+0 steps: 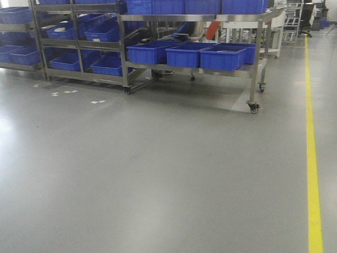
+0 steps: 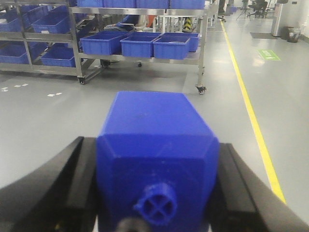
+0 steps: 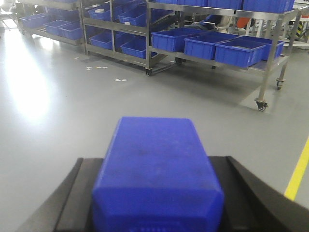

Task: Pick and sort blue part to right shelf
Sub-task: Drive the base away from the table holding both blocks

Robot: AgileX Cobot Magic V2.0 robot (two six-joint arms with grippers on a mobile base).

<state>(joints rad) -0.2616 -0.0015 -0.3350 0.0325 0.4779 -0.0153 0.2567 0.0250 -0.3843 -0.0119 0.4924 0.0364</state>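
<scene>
Holds one blue part [image 2: 154, 140] clamped in the left pincer [image 2: 155, 186] and a second blue part [image 3: 154, 159] in the right pincer [image 3: 155, 195], facing wheeled shelf racks [image 1: 257, 52] of blue bins [image 1: 222, 58].

3 blue bins [image 1: 185, 54] sit side by side up ahead. A yellow line [image 1: 314, 184] runs along the grey floor's [image 1: 158, 174] right edge, with white tape marks [image 1: 63, 93] far left.

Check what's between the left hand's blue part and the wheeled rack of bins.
Only bare grey floor lies between the blue part and the rack, seen in the left wrist view.
</scene>
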